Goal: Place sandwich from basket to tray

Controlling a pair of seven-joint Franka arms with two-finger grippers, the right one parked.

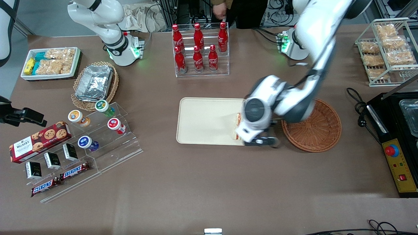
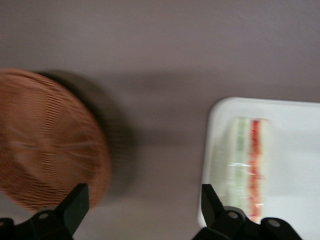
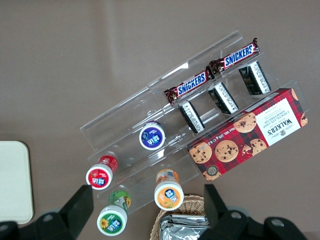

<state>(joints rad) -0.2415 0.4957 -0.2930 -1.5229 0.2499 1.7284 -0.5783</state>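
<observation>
Brown table (image 1: 202,189), sandwich (image 2: 248,165) on tray (image 2: 295,150), gripper (image 2: 142,210) spread

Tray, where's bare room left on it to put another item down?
The tray is bare from its parked-arm end to mid-span. It is crowded only at the edge beside the basket, where the sandwich lies under the gripper, jaws open and holding nothing.

Basket (image 1: 318,129) rough reddish woven wicker; tray (image 1: 202,120) smooth matt cream plastic; gripper (image 2: 145,207) black, jaws spread.
</observation>
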